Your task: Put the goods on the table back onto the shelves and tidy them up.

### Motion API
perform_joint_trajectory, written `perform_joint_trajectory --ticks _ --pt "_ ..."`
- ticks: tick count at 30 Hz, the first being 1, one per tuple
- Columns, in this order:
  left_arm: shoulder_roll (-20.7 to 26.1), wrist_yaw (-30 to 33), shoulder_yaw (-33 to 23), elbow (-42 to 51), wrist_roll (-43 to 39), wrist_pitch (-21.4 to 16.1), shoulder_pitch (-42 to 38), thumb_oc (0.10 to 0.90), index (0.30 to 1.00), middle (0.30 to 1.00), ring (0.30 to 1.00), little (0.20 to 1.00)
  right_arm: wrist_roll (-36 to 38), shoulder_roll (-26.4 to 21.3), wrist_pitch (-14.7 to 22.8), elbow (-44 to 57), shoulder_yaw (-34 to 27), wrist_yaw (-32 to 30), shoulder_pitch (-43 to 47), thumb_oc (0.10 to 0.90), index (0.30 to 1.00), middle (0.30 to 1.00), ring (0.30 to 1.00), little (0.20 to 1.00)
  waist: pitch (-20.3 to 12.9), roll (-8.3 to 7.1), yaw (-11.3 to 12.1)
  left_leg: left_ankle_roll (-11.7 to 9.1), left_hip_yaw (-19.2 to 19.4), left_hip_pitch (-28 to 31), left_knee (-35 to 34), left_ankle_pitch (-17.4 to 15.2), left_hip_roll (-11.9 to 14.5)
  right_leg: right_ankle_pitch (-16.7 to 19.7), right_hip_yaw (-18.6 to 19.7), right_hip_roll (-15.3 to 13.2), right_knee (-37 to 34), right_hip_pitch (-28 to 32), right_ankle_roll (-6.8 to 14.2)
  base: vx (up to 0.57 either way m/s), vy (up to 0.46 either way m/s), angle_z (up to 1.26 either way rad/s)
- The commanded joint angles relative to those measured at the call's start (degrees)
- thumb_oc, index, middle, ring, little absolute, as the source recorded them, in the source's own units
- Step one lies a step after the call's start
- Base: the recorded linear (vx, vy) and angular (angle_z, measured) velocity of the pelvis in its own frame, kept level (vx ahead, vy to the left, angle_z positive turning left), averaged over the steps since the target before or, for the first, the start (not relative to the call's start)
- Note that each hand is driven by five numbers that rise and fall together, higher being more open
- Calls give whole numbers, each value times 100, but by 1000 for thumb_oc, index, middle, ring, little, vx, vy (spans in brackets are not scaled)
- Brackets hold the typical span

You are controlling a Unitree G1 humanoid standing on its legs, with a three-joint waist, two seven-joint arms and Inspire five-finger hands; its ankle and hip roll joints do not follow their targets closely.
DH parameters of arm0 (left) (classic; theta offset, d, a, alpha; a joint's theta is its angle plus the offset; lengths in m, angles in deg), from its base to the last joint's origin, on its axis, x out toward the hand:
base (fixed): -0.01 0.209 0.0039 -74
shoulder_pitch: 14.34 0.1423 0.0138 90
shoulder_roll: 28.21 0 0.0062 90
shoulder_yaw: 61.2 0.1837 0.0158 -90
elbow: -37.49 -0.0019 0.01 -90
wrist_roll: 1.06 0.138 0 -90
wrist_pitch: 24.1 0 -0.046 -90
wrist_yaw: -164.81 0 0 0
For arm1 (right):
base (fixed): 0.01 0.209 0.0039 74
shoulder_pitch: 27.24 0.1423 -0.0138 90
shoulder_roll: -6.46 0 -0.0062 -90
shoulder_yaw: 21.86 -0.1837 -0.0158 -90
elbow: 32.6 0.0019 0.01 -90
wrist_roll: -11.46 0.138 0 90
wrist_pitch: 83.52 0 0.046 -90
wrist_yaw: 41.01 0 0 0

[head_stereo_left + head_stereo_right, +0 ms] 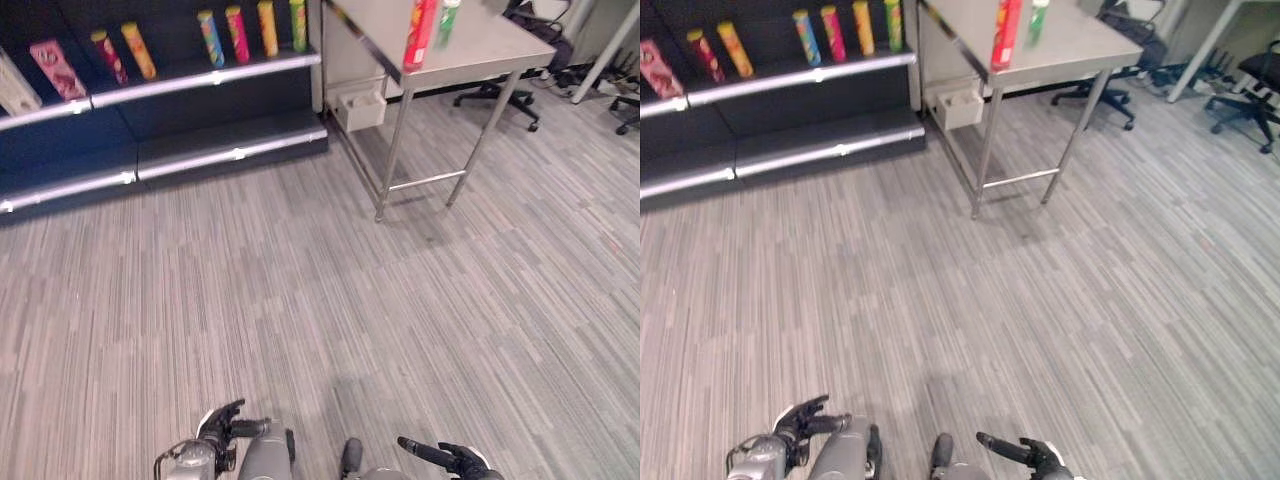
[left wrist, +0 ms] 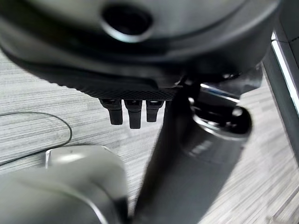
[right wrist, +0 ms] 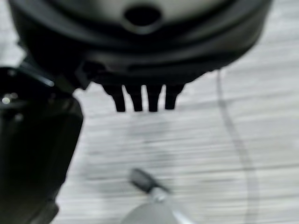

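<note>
I see two tall tubes standing close together near the front edge of the steel bench (image 1: 480,45): a red can (image 1: 419,32) and a green can (image 1: 447,20) just behind it. My left hand (image 1: 222,422) and right hand (image 1: 452,460) hang low over the carpet, well apart from the bench, fingers relaxed and holding nothing. I judge these tubes light, stiff and smooth-sided, easy to tip because they are tall and narrow, so I would wrap the fingers round the middle of the body rather than pinch the lid. The red one sits close to the bench edge and could topple off. The shelf (image 1: 200,80) beside the bench already holds a row of upright cans (image 1: 238,33), with gaps between them; open floor lies ahead.
</note>
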Motion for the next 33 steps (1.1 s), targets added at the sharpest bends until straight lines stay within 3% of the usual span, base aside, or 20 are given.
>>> perform_joint_trajectory --ticks 1,2,3,4,8,10,11,13,15,16,17,18,19,20,24,25,29,32,33 --pt "156 139 85 88 -62 -30 370 800 900 900 900 900 74 -453 162 453 -16 -165 -204 800 900 900 900 900 -257 162 208 150 45 -42 -854 656 26 -192 74 -58 32 919 418 469 177 11" --pt "174 130 16 62 -83 -24 392 800 900 900 900 900 49 -453 187 484 -1 -158 -113 800 900 900 900 900 -325 175 292 107 109 6 -1310 759 64 -284 206 6 32 1068 475 485 198 -2" --pt "165 142 -13 24 -65 -32 428 800 900 900 900 900 32 -429 201 494 -9 -158 -113 800 900 900 900 900 -400 192 302 94 185 84 -1313 913 94 -349 236 41 32 1159 520 729 365 -52" --pt "235 149 -93 -33 49 -40 507 800 900 900 900 900 -62 -355 182 517 31 -114 -91 800 900 900 900 900 -611 52 393 230 304 293 -1257 837 -32 -363 413 -149 81 1315 609 509 275 -95" --pt "312 154 -114 -86 81 -31 473 800 900 900 900 900 -190 -252 175 438 138 -66 -31 800 900 900 900 900 -729 -104 481 477 449 523 -1165 554 -238 -389 469 -452 786 1189 793 329 217 -73" --pt "363 164 -106 -35 60 -21 412 800 900 900 900 900 -217 -212 163 379 161 -37 26 800 900 900 900 900 -715 -151 468 675 508 666 -1030 273 -412 -66 497 -641 1703 792 977 243 255 -21" --pt "384 178 -113 -47 69 -17 376 800 900 900 900 900 -206 -202 145 363 141 -21 66 800 900 900 900 900 -672 -163 440 786 564 740 -951 125 -506 309 502 -752 2235 603 1077 194 252 -25" --pt "408 212 -100 -1 20 -11 338 800 900 900 900 900 -213 -196 117 366 120 -31 121 800 900 900 900 900 -572 -70 341 967 623 1056 -950 -74 -613 1012 361 -1041 3202 149 1175 198 285 -19" --pt "446 233 -77 -4 30 13 332 800 900 900 900 900 -197 -163 94 332 53 -56 85 800 900 900 900 900 -530 103 249 1100 662 1393 -1046 -242 -667 1344 3 -1349 3994 -151 1180 289 316 17" --pt "460 244 -81 35 12 10 309 800 900 900 900 900 -200 -123 94 309 45 -57 3 800 900 900 900 900 -485 190 146 1102 662 1745 -1229 -360 -712 1122 -318 -1606 3993 -415 1098 280 218 21" --pt "460 244 -82 35 12 10 309 800 900 900 900 900 -200 -123 95 309 46 -58 3 800 900 900 900 900 -476 188 139 1101 656 1754 -1230 -360 -716 1115 -325 -1611 3997 -404 1098 371 148 -18" --pt "456 238 -47 27 23 -6 251 800 900 900 900 900 -223 -136 80 262 43 -71 -22 800 900 900 900 900 -418 251 70 1043 618 1898 -1274 -442 -702 831 -614 -1643 3350 -585 997 169 19 -14" --pt "455 238 -47 26 23 -6 250 800 900 900 900 900 -223 -137 80 262 43 -71 -21 800 900 900 900 900 -411 254 64 1040 611 1904 -1273 -443 -699 831 -624 -1640 3343 -570 994 325 -15 -19" --pt "462 244 4 24 81 -22 200 800 900 900 900 900 -231 -148 58 263 29 -86 -33 800 900 900 900 900 -334 268 -23 953 548 2030 -1305 -537 -708 738 -688 -1548 2412 -746 963 253 -69 9" --pt "448 248 48 -13 202 -71 37 800 900 900 900 900 -194 -109 42 247 32 -78 -76 800 900 900 900 900 -208 128 -259 767 383 2378 -1335 -794 -752 1294 -256 -1196 474 -1119 1178 368 -118 19" --pt "435 233 18 24 265 -93 13 800 900 900 900 900 -215 -91 25 236 15 -58 -114 800 900 900 900 900 -187 90 -378 695 305 2576 -1335 -961 -731 1581 -31 -1181 67 -1409 1339 472 -124 50" --pt "377 155 77 86 374 -89 61 800 900 900 900 900 -287 -111 22 163 11 13 -199 800 900 900 900 900 -290 23 -455 664 104 2907 -1335 -1244 -780 1782 -170 -1232 33 -1349 1328 385 -109 56" --pt "290 125 120 121 366 -66 151 800 900 900 900 900 -280 -210 45 184 6 20 -250 800 900 900 900 900 -421 112 -500 578 -41 3051 -1226 -1367 -586 1774 -216 -1083 33 -1176 1254 452 -218 51" --pt "260 88 254 279 374 -68 204 800 900 900 900 900 -233 -340 89 324 14 27 -270 800 900 900 900 900 -502 199 -538 381 -79 2901 -572 -1289 -369 1555 -276 -872 85 -1003 1081 426 -251 50"
